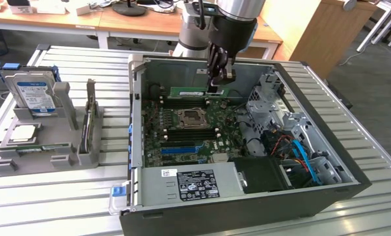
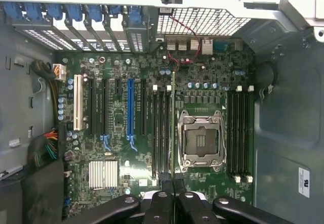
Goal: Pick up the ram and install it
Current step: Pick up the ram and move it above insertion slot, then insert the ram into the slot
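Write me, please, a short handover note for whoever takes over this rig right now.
End effector: shut on the ram, gripping it near one end.
Ram: held on edge inside the open computer case, over the motherboard, by the black memory slots beside the processor socket.
Done: ram picked up and brought into the case.
Left: ram appears not yet seated in a slot.
Hard drive stands in the grey holder at the exterior view's left.

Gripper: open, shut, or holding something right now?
Gripper: shut on the ram, holding it by one end above the motherboard inside the computer case.
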Robot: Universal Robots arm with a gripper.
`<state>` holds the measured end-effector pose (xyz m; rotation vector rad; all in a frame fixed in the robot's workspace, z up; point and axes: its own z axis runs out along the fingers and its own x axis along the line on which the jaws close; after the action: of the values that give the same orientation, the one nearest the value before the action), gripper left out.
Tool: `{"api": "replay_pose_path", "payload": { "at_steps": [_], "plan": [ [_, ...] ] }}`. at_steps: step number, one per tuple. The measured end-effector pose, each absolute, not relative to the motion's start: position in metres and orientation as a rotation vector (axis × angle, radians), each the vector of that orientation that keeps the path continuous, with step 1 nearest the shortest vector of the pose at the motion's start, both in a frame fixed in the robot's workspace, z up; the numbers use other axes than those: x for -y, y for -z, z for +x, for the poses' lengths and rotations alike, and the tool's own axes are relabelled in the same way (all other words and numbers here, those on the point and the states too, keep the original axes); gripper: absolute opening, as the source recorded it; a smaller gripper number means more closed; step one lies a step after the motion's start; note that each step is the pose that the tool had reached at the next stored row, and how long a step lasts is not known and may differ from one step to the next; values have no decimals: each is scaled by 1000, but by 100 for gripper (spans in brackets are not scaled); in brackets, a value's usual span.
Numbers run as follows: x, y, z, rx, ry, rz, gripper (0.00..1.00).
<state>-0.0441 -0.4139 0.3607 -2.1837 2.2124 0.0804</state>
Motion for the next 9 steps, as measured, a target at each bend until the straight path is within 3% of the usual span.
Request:
{"api": "replay_pose_path", "payload": {
  "at_steps": [9],
  "plan": [
    [414, -361, -44, -2212, -80, -2184, 12]
  ]
}}
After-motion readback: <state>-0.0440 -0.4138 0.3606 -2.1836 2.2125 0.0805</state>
